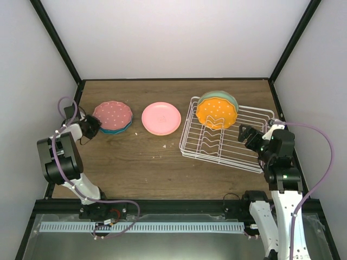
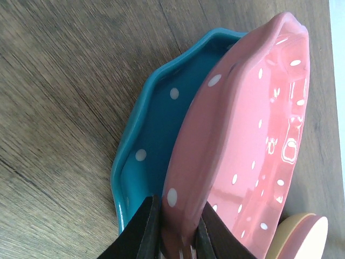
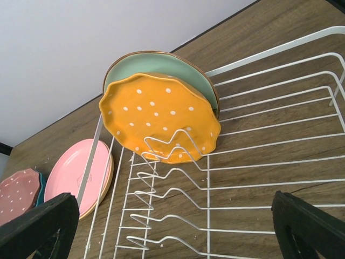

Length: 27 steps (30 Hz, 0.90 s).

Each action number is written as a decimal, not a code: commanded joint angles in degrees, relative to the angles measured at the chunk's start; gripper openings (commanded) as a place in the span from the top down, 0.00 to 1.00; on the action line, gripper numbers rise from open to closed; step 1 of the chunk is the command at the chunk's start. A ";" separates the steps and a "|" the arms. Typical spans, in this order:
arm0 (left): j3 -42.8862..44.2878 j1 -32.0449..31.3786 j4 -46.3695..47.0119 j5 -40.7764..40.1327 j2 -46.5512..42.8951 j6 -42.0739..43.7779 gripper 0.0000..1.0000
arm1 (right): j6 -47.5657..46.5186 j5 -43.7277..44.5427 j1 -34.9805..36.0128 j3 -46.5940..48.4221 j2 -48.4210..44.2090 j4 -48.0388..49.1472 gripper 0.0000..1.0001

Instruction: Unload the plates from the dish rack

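L: left gripper clamped on dotted maroon plate rim, over teal plate on table | seat it flat before you release, then back out level | R: right gripper spread wide, empty, facing orange plate in dish rack

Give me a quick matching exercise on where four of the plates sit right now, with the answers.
Things:
1. dotted maroon plate
2. pink plate
3. dotted orange plate
4. mint green plate

Places:
A. upright in the dish rack, behind another plate
B. lying flat beside the rack, untouched
C. rim pinched by the left end effector, over the dotted teal plate
D. upright in the rack, in front of another plate

Pairs: 1-C, 2-B, 3-D, 4-A
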 commanded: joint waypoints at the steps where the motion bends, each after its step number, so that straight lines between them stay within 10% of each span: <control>1: 0.08 -0.80 2.99 2.06 -0.55 0.64 0.96 | 0.48 0.25 0.53 -0.32 0.41 1.49 0.00; 5: 0.39 -1.37 3.85 2.11 0.28 0.66 0.95 | 0.17 0.17 0.51 -0.36 1.00 1.88 0.00; 11: 1.33 -2.13 3.25 1.08 1.35 1.44 0.55 | -0.15 0.27 0.53 -0.13 1.60 2.13 0.00; 27: 8.71 -3.75 -16.35 -20.14 1.69 10.04 0.36 | 0.12 0.22 0.53 -0.39 1.26 1.88 0.00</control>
